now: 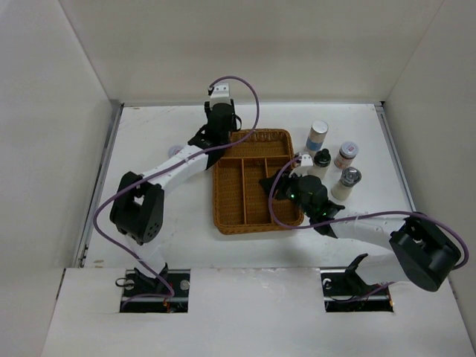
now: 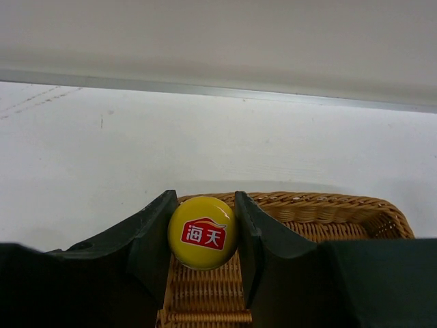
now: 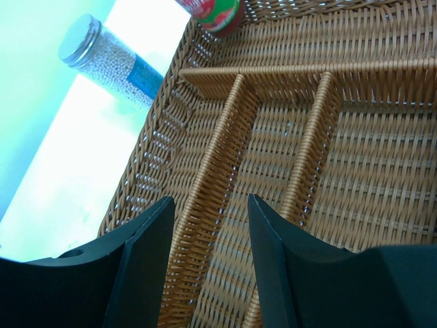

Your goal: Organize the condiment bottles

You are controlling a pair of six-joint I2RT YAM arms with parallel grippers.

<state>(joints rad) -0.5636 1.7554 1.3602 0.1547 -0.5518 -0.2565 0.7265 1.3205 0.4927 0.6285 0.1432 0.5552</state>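
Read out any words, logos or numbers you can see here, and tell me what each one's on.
"海天": on the red badge of the yellow cap, held in the left gripper.
Red-labelled bottle: print blurred, unreadable.
Silver-lidded jar: blue label unreadable.
Top view, blue-labelled cylinder, black-capped shaker, white-lidded jar, chrome-topped shaker: too small to read.

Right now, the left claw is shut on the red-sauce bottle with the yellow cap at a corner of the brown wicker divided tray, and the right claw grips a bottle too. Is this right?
No. The right claw grips nothing: the right wrist view shows it open above the brown wicker divided tray. The left claw is shut on the red-sauce bottle with the yellow cap.
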